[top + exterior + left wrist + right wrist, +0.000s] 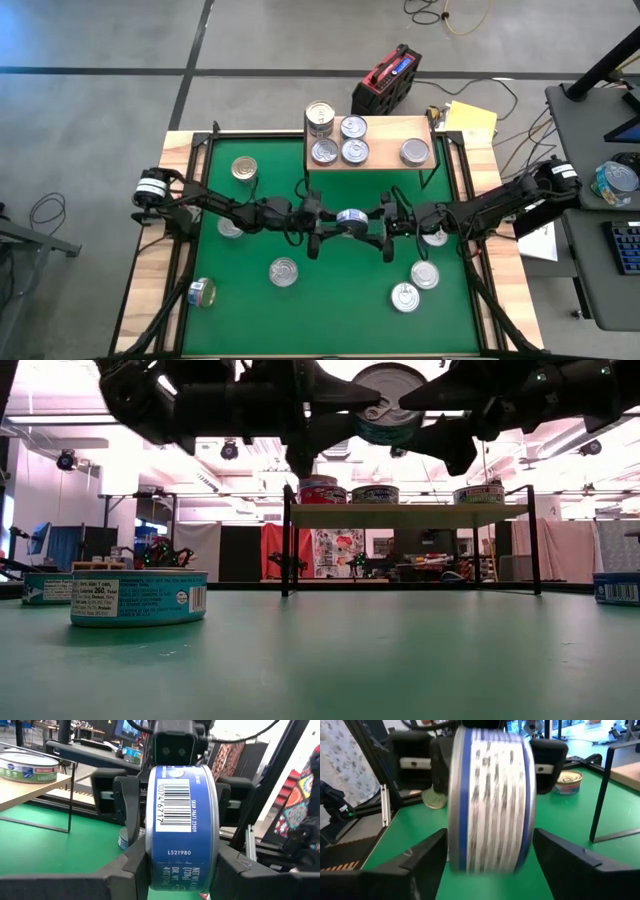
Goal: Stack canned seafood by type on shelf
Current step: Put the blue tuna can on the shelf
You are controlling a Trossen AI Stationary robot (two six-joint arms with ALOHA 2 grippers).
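A blue-labelled can (pixel 182 820) of the canned seafood hangs on edge above the middle of the green mat (pixel 330 320), and also shows in the high view (pixel 350 217). My left gripper (pixel 335 222) comes level from the table's left and is shut on it. My right gripper (pixel 372 222) comes level from the right; its open fingers (pixel 420 865) stand either side of the same can (pixel 492 800) with a gap. The shelf (pixel 385 135) at the far edge bears several cans, one stack (pixel 319 118) at its left end. My left gripper pinches the can between its two fingers by its two flat ends (pixel 149 837), the barcoded wall facing the wrist. The fingers come level from the table's left. The can stands on edge, lifted clear of the mat, one round face toward the near edge (pixel 388 400).
Loose cans lie on the mat: (pixel 244 168), (pixel 283 271), (pixel 203 293), (pixel 425 275), (pixel 405 297). A wooden border (pixel 150 300) rings the mat. A red and black box (pixel 385 82) and yellow paper (pixel 470 118) sit behind the shelf.
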